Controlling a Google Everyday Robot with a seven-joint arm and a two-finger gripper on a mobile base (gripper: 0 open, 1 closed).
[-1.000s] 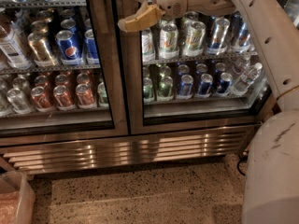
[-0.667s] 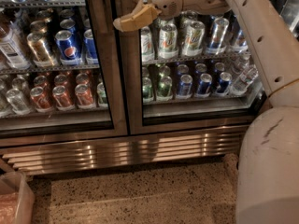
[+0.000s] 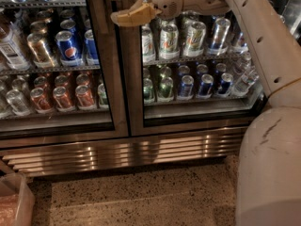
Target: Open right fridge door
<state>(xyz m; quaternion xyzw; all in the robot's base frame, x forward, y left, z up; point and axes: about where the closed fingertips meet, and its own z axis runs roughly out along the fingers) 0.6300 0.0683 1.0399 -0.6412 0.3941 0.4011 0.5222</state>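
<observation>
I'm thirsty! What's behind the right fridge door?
Behind the right fridge door: green-and-silver cans above, blue cans below. The arm covers the far right; the gripper hangs by its top-left.

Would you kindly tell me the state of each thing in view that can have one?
right fridge door: shut, level with its neighbour.
left fridge door: shut.
tool: high up, in front of the upright where the two doors meet.
cans: upright on the shelves behind the glass.
</observation>
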